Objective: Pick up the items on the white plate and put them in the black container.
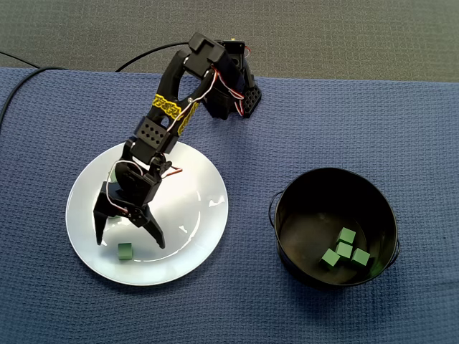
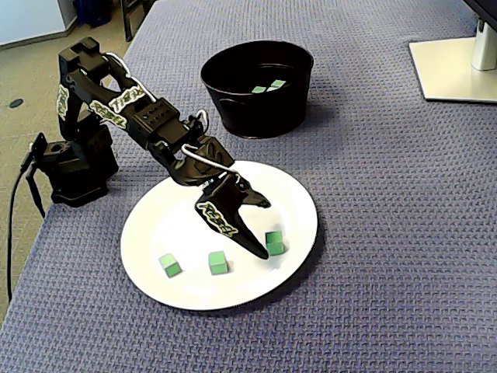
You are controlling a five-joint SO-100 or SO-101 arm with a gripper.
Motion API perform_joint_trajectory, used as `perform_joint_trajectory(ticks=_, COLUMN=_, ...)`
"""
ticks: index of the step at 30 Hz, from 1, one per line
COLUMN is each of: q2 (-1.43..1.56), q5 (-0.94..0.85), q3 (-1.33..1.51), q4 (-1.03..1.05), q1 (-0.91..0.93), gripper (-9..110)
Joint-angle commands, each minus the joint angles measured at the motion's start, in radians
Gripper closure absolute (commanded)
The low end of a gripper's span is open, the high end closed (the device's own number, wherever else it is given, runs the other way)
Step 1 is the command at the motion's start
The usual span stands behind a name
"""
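The fingers (image 1: 128, 242) are spread wide, low over the white plate (image 1: 197, 208) on the left, with one green cube (image 1: 125, 250) just at their tips. The other fixed view shows three cubes (image 2: 218, 263) on the plate. Four more lie in the black bucket (image 1: 290, 215) on the right of the desk (image 1: 401, 129).

Glossy plate (image 1: 199, 215), rough woven cloth (image 1: 358, 115)

- You get bright, even light in both fixed views, sharp focus.
- Small glare spots on white plate (image 1: 203, 215).
- Arm (image 2: 147, 120) throws soft shadow on it.
- Black container (image 2: 256, 113) interior reads dark.
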Motion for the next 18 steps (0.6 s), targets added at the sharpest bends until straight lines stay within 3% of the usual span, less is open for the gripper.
perform_joint_trajectory(ticks=1, q2=0.0, q5=0.018, q3=-0.009, q4=-0.038, q1=-0.023, gripper=46)
perform_joint_trajectory(ticks=7, q2=-0.031, q5=0.049, q3=-0.029, q4=-0.06, q1=-0.02, gripper=51)
perform_joint_trajectory(ticks=14, q2=-0.078, q5=0.075, q3=-0.064, q4=-0.071, q1=-0.008, gripper=73)
perform_joint_trajectory(ticks=18, q2=-0.087, q5=0.078, q3=-0.058, q4=-0.077, q1=-0.006, gripper=92)
